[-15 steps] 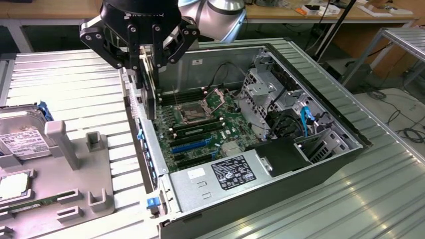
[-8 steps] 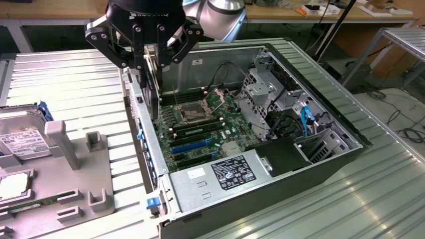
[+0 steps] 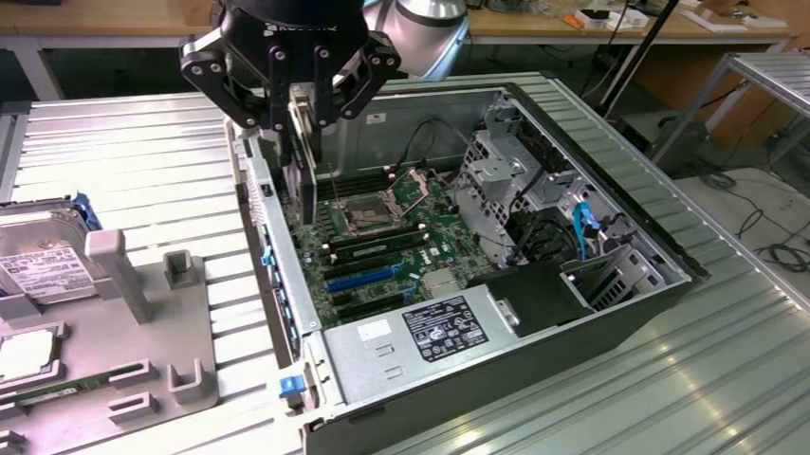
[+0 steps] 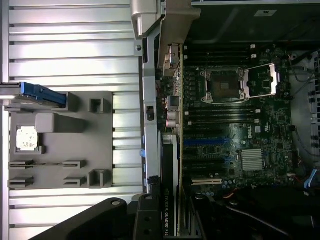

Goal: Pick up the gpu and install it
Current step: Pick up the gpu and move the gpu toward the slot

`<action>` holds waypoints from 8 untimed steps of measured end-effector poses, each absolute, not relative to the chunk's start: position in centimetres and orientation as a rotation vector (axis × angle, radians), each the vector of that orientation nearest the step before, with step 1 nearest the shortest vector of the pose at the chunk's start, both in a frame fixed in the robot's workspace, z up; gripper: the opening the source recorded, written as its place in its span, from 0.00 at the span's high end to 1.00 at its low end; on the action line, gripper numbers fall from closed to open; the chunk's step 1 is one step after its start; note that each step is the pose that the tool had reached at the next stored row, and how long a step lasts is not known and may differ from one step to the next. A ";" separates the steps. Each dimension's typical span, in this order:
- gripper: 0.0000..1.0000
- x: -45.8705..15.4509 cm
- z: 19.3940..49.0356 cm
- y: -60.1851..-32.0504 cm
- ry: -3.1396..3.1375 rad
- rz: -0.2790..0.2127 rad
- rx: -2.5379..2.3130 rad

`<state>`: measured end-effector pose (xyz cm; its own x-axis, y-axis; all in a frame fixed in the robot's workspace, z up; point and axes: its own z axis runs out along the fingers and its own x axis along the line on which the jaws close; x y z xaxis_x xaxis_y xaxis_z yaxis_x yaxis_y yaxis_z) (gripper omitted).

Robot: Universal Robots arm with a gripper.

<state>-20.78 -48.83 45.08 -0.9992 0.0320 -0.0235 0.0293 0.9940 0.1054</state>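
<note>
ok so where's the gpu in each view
Exterior view: the thin dark gpu card hangs upright in the black gripper, over the open case edge on the exterior view's left.
Wrist view: the card is edge-on, white lettering showing, along that same case edge.
Shared landmark: the square silver cpu socket.

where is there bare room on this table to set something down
Bare ribbed table on the exterior view's right of the computer case; another patch on that view's left, bordered by the case and the grey tray. Crowded: inside the case, where the gripper holds the gpu at the motherboard's edge.
</note>
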 end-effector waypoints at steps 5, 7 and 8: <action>0.73 -20.3 45.1 -48.8 3.112 0.164 0.048; 0.73 -20.1 45.1 -48.8 3.112 0.164 0.048; 0.73 -20.0 45.1 -48.8 3.112 0.164 0.048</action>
